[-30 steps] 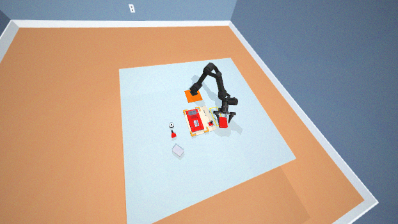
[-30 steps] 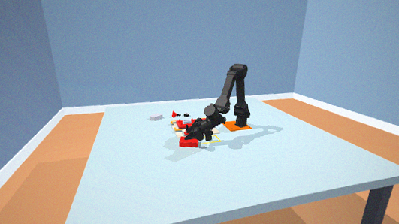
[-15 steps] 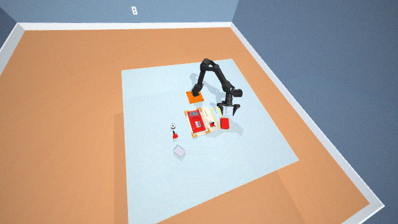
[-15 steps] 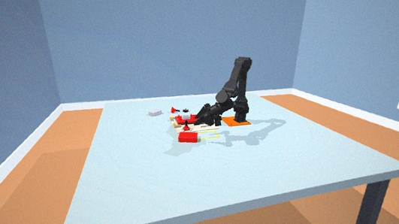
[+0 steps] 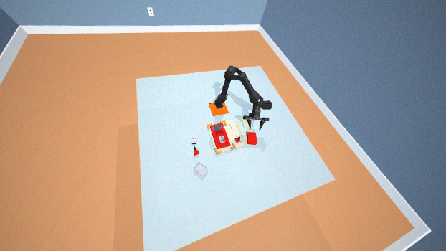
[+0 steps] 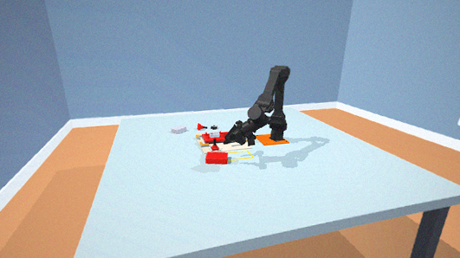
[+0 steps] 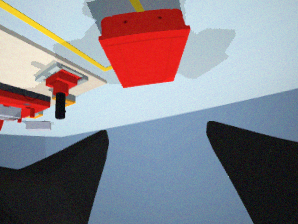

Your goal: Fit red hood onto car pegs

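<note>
The red hood point(image 5: 252, 138) point(image 6: 216, 158) point(image 7: 147, 55) sits roof up at the table, by one end of the yellow outline point(image 5: 241, 132) point(image 7: 50, 33). Whether it lies fully flat is hard to tell. My gripper point(image 5: 255, 128) point(image 7: 157, 132) is open and empty, with its fingers apart and clear of the hood. In the top view the fingertips are on the arm-base side of the hood. The red chassis point(image 5: 224, 145) sits in the jig, with the pale engine block point(image 5: 221, 139) on it. The four pegs are too small to make out.
A small red piece with a black post point(image 5: 237, 139) point(image 7: 62, 80) stands on the cream board point(image 5: 232, 127) between chassis and hood. Beyond the chassis are a small wheel point(image 5: 193, 140), a red piece with a black stem point(image 5: 196, 152) and a pale block point(image 5: 201, 169) point(image 6: 179, 129).
</note>
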### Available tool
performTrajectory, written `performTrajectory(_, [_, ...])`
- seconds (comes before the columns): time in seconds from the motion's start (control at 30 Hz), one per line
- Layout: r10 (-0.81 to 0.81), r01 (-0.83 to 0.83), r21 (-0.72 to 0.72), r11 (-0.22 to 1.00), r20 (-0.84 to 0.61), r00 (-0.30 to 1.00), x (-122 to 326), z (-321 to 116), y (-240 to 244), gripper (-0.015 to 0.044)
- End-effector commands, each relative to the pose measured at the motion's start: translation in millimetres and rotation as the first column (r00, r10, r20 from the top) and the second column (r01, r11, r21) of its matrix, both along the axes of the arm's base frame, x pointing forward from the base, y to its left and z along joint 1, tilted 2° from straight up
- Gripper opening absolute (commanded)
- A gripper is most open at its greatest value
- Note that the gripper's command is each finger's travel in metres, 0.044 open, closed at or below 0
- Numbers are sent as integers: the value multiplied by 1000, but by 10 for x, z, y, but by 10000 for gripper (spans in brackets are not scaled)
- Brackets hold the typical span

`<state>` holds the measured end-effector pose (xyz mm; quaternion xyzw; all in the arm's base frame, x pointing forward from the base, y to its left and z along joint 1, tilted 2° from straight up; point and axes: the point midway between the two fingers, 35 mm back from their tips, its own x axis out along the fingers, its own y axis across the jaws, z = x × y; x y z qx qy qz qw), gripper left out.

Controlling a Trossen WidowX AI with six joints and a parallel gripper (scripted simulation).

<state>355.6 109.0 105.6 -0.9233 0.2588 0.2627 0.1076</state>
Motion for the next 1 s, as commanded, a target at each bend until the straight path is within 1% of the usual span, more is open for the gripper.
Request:
performTrajectory(0.0, [-126, 122, 185, 975, 14, 992, 118, -31, 11, 414])
performTrajectory(0.03, [-179, 170, 252, 953, 12, 984, 151, -39, 11, 440])
performTrajectory(0.13, [-343, 315, 438, 842, -17, 939, 242, -64, 3, 440])
performTrajectory(0.2, [-455, 408, 546, 732, -55, 889, 299, -76, -16, 440])
performTrajectory(0.33, [-660, 558, 705, 438, -169, 732, 406, -91, -84, 440])
performTrajectory(0.43, [-774, 618, 767, 175, -281, 568, 472, -95, -144, 440])
performTrajectory(0.5, [-820, 629, 777, -6, -364, 442, 503, -97, -171, 440])
performTrajectory(0.6, [-841, 600, 754, -269, -487, 235, 532, -93, -202, 440])
performTrajectory(0.67, [-822, 546, 717, -433, -563, 88, 545, -86, -224, 440])
performTrajectory(0.77, [-742, 417, 641, -644, -657, -135, 556, -67, -258, 440])
performTrajectory(0.87, [-634, 292, 565, -772, -710, -305, 554, -43, -283, 440])
performTrajectory(0.97, [-515, 149, 506, -850, -736, -440, 546, -20, -296, 440])
